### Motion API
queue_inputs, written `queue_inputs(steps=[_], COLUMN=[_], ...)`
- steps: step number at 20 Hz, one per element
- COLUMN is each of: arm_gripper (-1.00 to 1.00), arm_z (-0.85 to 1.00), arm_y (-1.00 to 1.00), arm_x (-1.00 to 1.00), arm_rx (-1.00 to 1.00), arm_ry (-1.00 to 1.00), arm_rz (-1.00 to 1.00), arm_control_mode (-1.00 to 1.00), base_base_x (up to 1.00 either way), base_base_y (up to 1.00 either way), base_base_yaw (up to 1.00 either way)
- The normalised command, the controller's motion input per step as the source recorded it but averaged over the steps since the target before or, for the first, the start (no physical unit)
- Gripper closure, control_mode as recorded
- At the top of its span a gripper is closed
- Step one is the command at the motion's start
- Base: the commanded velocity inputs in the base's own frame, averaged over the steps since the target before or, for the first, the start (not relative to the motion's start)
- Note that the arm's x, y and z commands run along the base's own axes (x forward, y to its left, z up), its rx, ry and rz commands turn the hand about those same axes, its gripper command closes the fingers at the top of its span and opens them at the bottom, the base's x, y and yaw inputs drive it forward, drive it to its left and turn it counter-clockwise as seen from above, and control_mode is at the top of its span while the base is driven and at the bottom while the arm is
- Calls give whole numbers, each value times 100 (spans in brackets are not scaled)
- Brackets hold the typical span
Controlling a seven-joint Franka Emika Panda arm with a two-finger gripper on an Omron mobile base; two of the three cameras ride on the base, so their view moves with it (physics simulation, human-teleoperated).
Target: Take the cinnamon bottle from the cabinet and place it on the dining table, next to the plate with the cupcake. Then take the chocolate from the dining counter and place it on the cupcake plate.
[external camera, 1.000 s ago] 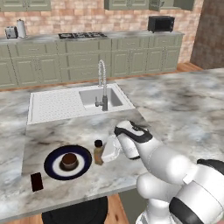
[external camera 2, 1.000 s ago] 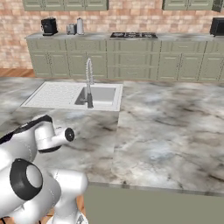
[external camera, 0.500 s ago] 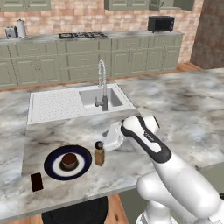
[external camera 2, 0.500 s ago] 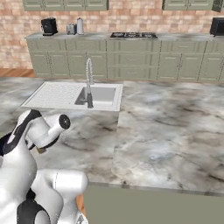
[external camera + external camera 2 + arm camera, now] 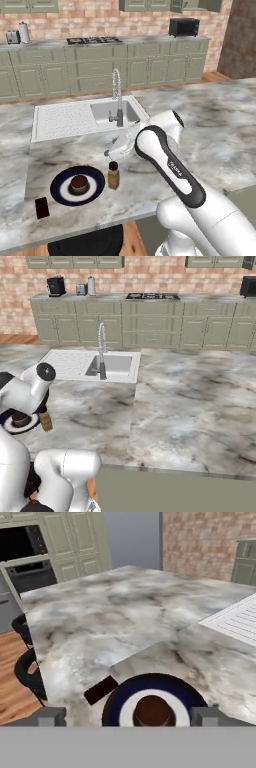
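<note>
Left base view: cinnamon bottle (image 5: 113,175) stood upright on marble surface (image 5: 220,130), just right of cupcake plate (image 5: 60,192); chocolate (image 5: 42,207) lay near plate's lower left. Right base view: bottle (image 5: 46,421) beside plate (image 5: 10,424), arm above. Hand view: fingers (image 5: 50,716) spread wide, gripping nothing, off to the side of cupcake (image 5: 153,710); chocolate (image 5: 101,690) just off the rim.

Gripper (image 5: 107,152) visible left of the wrist in the left base view, fingertips apart; plate (image 5: 31,425) partly covered by the arm in the right base view; cupcake (image 5: 153,711) cut off low in the hand view.
</note>
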Motion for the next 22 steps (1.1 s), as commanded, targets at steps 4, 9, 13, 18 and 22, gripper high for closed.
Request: queue_inputs(steps=[4,9,13,18,22], arm_gripper=[-100,-100,-100,-100,-100], arm_z=[98,41,-19,-83,-94], arm_y=[100,96,80,38,3], arm_x=[-42,-53,-33,-33,-1], arm_rx=[-26,-36,-48,-26,-13], arm_ry=[22,33,44,20,9], arm_rz=[-16,-31,-38,-35,-31], arm_control_mode=[-100,-100,-100,-100,-100], base_base_x=[0,0,0,0,0], base_base_y=[0,0,0,0,0], base_base_yaw=[0,0,0,0,0])
